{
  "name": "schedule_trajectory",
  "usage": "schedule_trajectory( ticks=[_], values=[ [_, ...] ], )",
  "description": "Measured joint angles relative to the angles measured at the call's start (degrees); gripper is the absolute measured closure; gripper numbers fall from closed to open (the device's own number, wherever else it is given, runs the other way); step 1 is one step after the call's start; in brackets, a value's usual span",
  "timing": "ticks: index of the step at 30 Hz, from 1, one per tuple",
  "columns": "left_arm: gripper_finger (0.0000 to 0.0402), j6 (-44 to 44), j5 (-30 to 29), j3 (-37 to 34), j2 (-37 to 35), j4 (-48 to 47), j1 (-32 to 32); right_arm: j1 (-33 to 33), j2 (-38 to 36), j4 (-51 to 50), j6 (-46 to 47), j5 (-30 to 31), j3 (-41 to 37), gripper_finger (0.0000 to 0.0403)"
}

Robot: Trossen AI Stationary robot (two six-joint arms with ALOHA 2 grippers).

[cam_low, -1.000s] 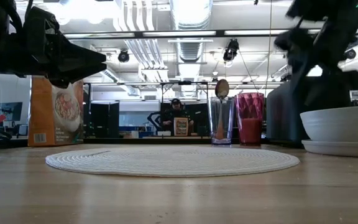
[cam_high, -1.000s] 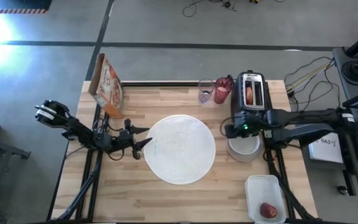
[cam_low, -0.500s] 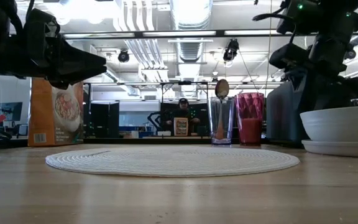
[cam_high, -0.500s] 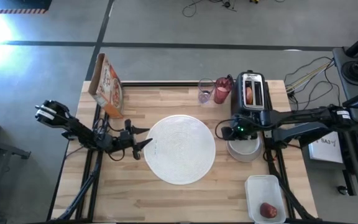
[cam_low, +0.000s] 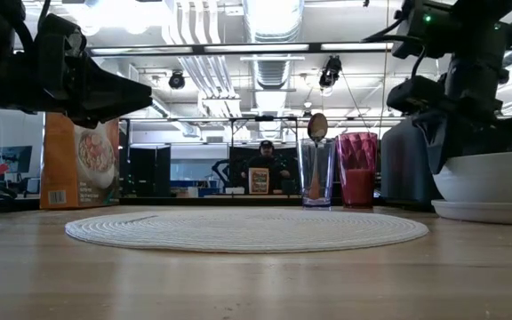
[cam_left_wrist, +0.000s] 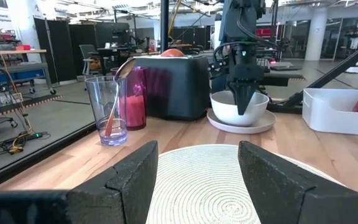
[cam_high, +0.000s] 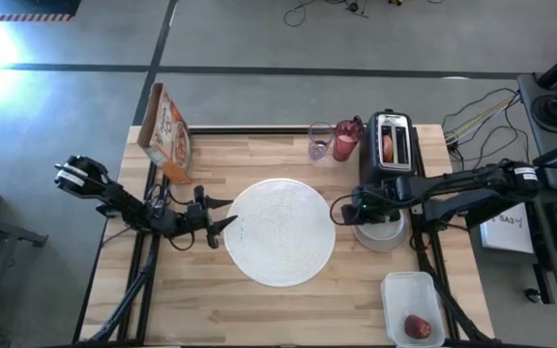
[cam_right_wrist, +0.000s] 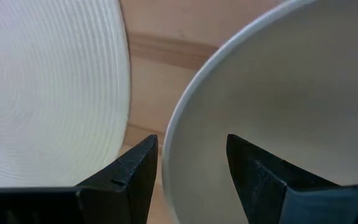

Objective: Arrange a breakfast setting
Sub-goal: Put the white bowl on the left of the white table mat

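Bowl (cam_high: 380,230) sits on its grey plate (cam_high: 395,242) right of the round mat (cam_high: 280,232), and the right claw (cam_high: 344,211), jaws apart astride its rim, has dropped closer for a grasp, while the left claw (cam_high: 222,215) waits open

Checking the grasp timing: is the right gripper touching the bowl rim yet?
Cannot tell. In the right wrist view the right gripper straddles the bowl rim with open fingers, but no view plainly shows a gap or contact.
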Motion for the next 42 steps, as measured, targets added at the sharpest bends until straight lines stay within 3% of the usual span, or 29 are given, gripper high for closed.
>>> schedule_trajectory(
  ticks=[10, 18, 33, 42],
  values=[
    [0.0193, 0.0, 0.0, 0.0, 0.0, -0.1, 0.0, 0.1, 1.9, 0.0, -1.8, -3.9, 0.0, 0.0299],
    [0.0193, 0.0, 0.0, 0.0, 0.0, -0.2, 0.0, 0.1, -1.1, -0.7, -2.5, -5.7, 0.3, 0.0365],
    [0.0193, -0.3, 0.0, 0.0, 0.0, -0.1, 0.0, 0.1, 0.4, -4.2, -15.8, -5.8, 15.6, 0.0392],
    [0.0193, -0.3, 0.0, 0.0, 0.0, 0.0, 0.0, 0.4, 10.4, -20.0, -21.8, -4.1, 25.8, 0.0394]
  ],
)
